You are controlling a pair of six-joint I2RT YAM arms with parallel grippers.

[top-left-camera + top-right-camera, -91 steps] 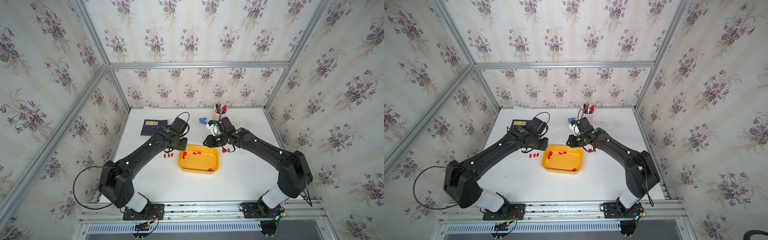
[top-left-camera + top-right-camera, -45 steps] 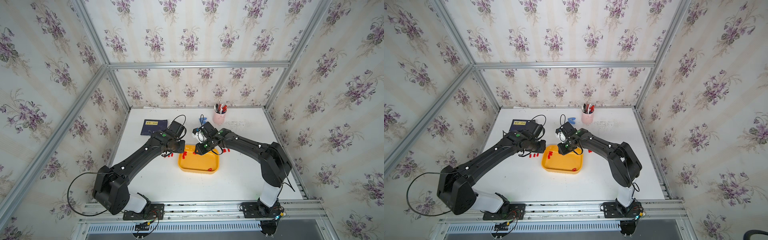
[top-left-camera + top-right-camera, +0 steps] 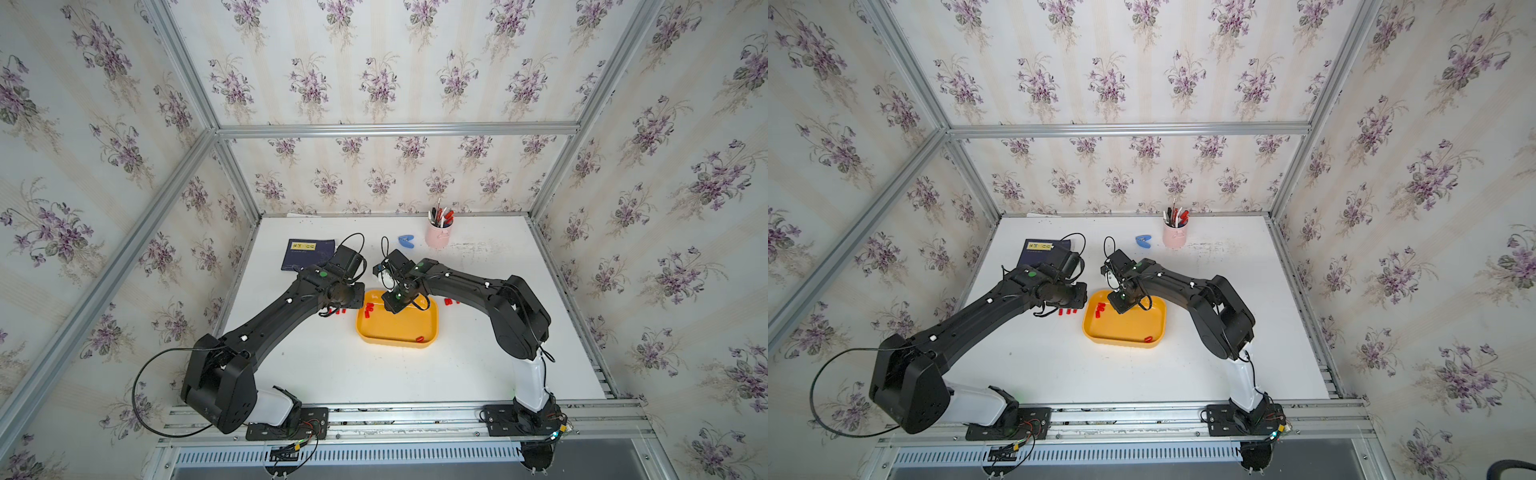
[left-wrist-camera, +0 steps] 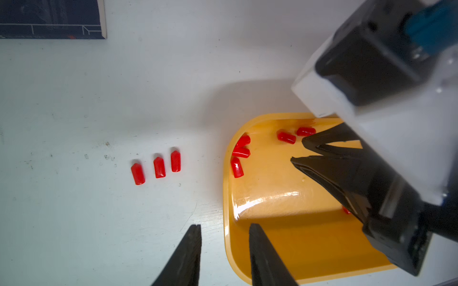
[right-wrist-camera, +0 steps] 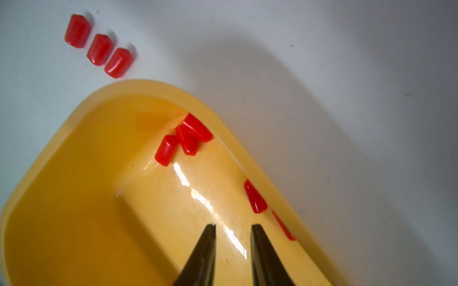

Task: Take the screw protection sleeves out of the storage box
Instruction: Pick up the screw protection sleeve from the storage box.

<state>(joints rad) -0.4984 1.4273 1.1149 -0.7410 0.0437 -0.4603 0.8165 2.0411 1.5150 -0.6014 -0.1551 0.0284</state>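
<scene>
right pincer above storage box, booklet, pen cup behind

storage box: shallow yellow-orange tray with rounded corners, raised rim and glossy floor; flat on the white surface.
screw protection sleeves: short bright red caps, all lying on their sides.
corner trio: inside the box, touching, against the wall.
wall pair: inside, near each other.
lone sleeve: inside, by the opposite corner's rim.
outside row: three, roughly parallel, on the surface just beside the box.
far-side pieces: red, on the surface near the box's other side; count unclear.
</scene>
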